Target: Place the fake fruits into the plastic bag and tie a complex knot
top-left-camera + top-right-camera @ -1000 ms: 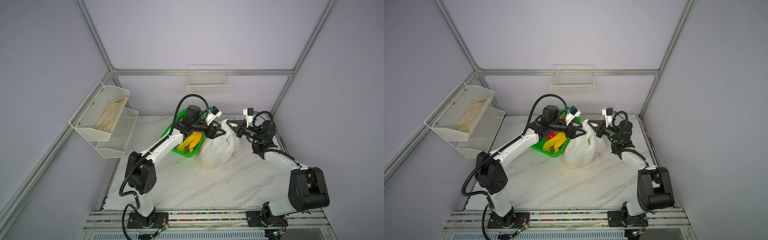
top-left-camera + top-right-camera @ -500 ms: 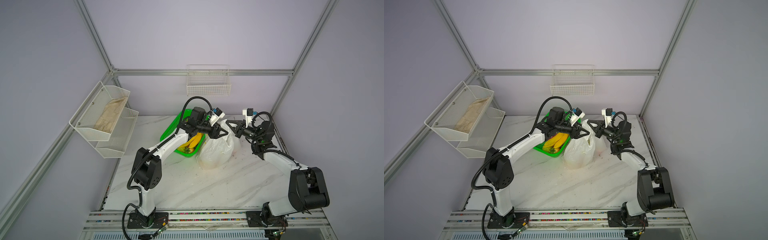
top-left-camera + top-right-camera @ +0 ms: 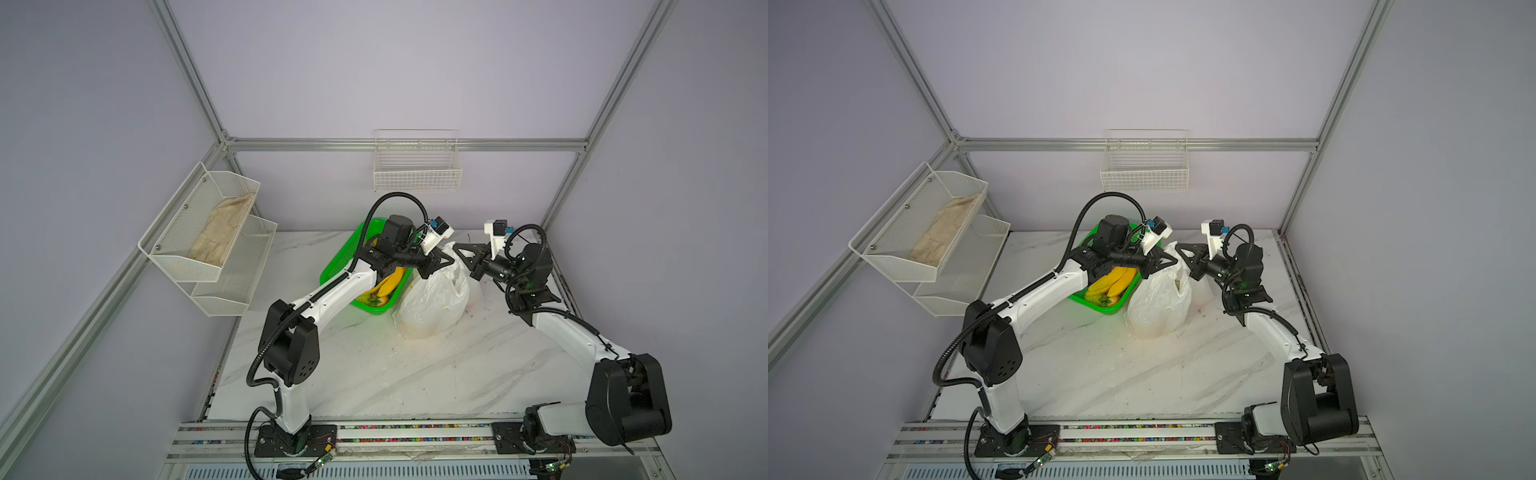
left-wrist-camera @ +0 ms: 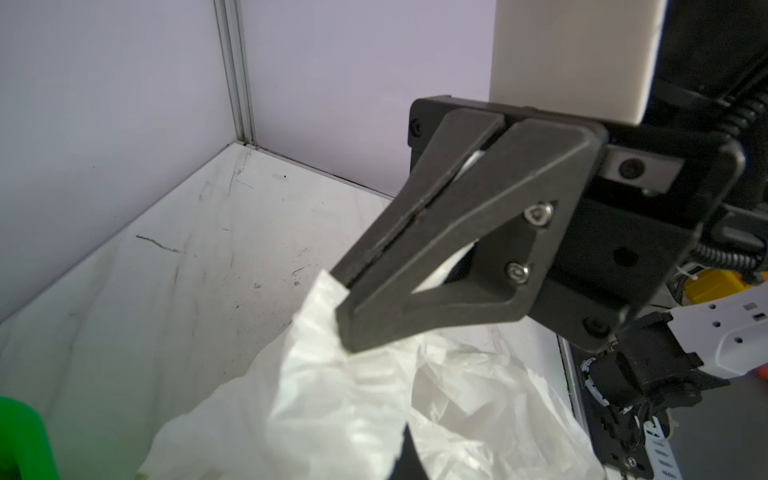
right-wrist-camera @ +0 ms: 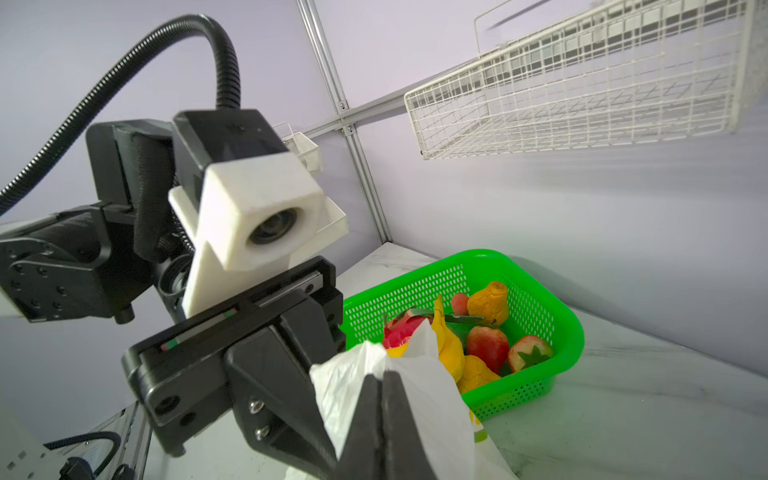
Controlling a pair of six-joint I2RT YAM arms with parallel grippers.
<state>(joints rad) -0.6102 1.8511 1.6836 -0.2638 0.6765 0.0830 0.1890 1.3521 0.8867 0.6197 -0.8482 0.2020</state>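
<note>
Marble table (image 3: 374,374); plastic bag (image 3: 432,299) stands mid-far
left gripper (image 3: 449,260) and right gripper (image 4: 343,291) both pinch its top edge

Plastic bag (image 3: 1156,303) stands upright on the desk (image 3: 1121,374), touching the green basket (image 3: 1100,309) toward the view's left. Bananas (image 3: 1115,281) lie in the basket, partly hidden under the left arm. Left gripper (image 3: 1174,261) and right gripper (image 3: 1179,248) meet at the bag's top, fingers pressed together on the plastic. Beige cloth (image 3: 942,232) lies in the upper wall shelf (image 3: 892,245).
</note>
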